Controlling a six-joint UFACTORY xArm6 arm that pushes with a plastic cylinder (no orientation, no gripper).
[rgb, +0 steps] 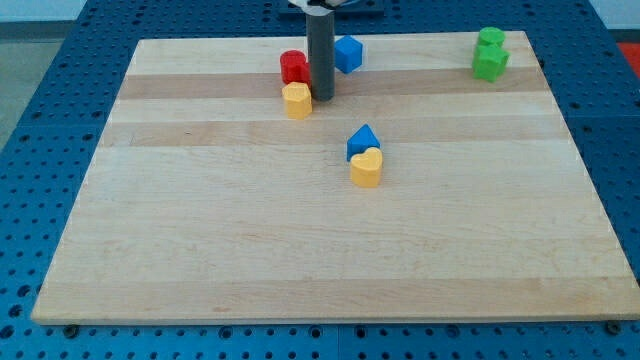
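My tip (322, 96) rests on the wooden board (300, 250) near the view's top, just right of a yellow block (297, 101) and almost touching it. A red block (294, 67) sits directly above the yellow one, to the rod's left. A blue block (347, 53) lies to the rod's upper right. Lower down, near the board's middle, a blue triangular block (362, 141) stands against a yellow heart-shaped block (366, 168) just below it.
Two green blocks sit together at the view's top right, one (491, 38) above the other (490, 63). The board lies on a blue perforated table (40, 120) that surrounds it on all sides.
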